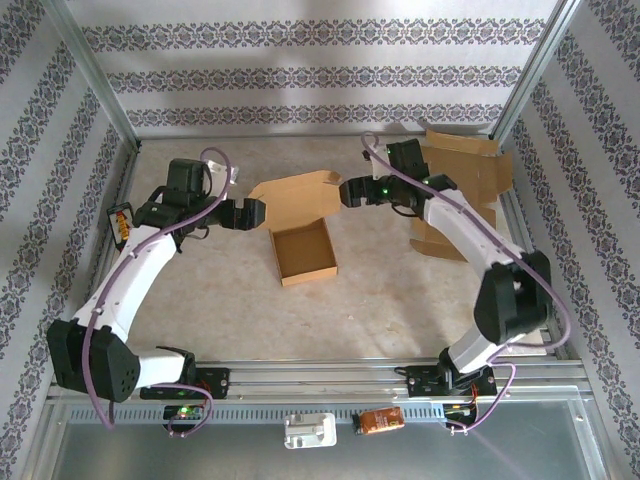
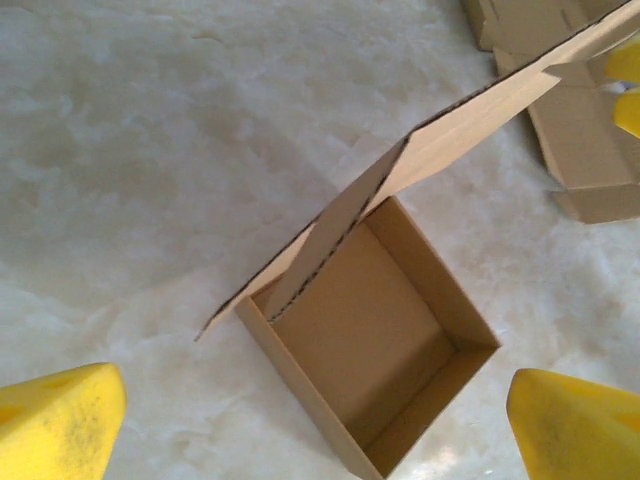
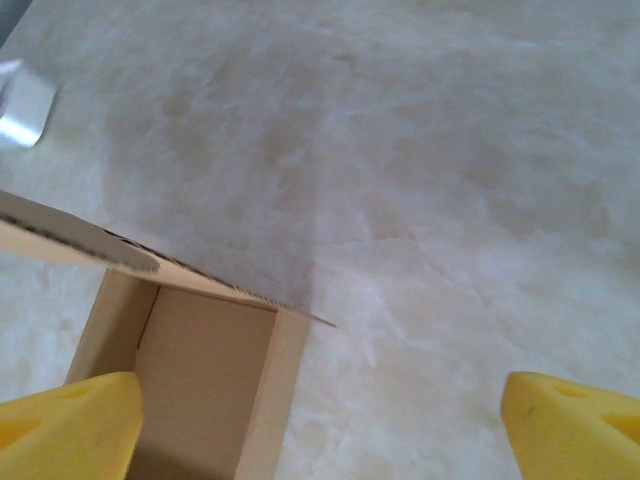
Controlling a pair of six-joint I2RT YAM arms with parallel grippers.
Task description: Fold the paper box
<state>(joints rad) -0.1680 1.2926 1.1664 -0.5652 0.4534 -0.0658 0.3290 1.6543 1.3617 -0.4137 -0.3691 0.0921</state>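
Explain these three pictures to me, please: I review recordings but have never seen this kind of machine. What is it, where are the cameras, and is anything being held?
The overhead picture shows two white-and-black robot arms bolted at the near edge of a pale marbled table. Each ends in a two-finger gripper with yellow pads. The other two pictures come from cameras on the wrists, looking past the fingers. Between the arms sits a small brown cardboard box, tray open, its lid flap standing up. A pile of flat brown cardboard sheets lies at the far right. The left gripper and the right gripper both stand open on either side of the lid, holding nothing. The left wrist view looks down into the box; the right wrist view catches its corner.
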